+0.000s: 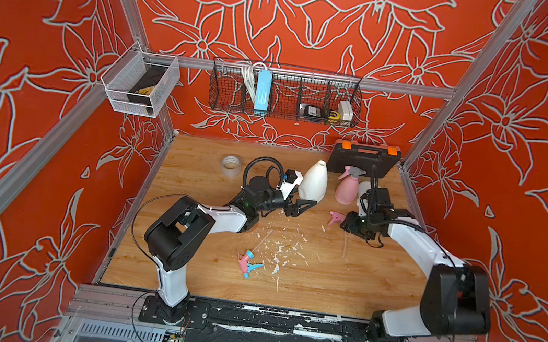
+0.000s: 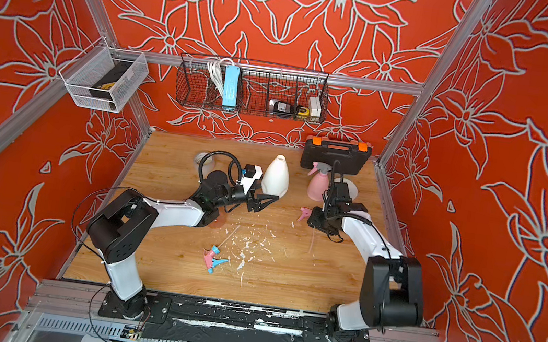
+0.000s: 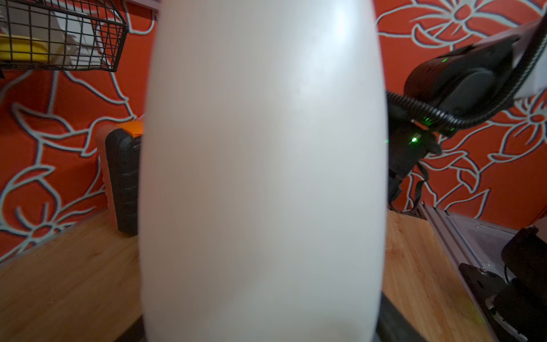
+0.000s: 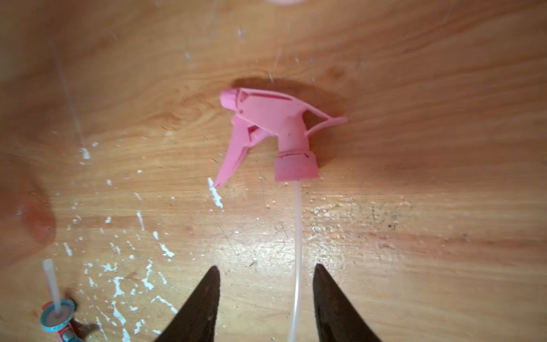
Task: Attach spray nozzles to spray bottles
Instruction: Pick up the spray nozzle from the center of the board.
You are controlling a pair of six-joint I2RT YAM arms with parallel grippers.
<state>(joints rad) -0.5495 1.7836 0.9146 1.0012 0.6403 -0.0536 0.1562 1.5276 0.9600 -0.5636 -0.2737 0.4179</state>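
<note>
**Right claw (image 4: 266,268) held open over the all-pink nozzle (image 4: 275,124)**

In the right wrist view the two tapered black fingers of the right claw are seen spread apart, and nothing is gripped by them. The thin, translucent dip tube (image 4: 298,237) of the all-pink nozzle runs between them, nearer one finger than the other. The nozzle is of matt moulded plastic, with a squat screw collar and a long, curved trigger. It is laid on its side on the table (image 1: 322,286), just ahead of the fingertips.

The left claw (image 1: 303,207) is set low at the foot of the white bottle (image 1: 314,181). In the left wrist view the middle is filled by the bottle's smooth, opaque, cone-shaped body, and dark edges are glimpsed on either side of its base. Whether the bottle is clamped or merely flanked cannot be told. It is stood upright, with its narrow neck uncapped.

The pink bottle (image 1: 346,190) is stood upright nearby, apart from the white one. It is already topped by the grey-topped nozzle (image 1: 353,172). A black tool case (image 1: 364,158) with orange latches is propped just behind it.

The pink-and-blue nozzle (image 1: 247,263) is laid on its side nearer the table's front edge, well apart from both bottles. The wood-grain surface around it is scattered with white flecks (image 1: 278,251).
</note>
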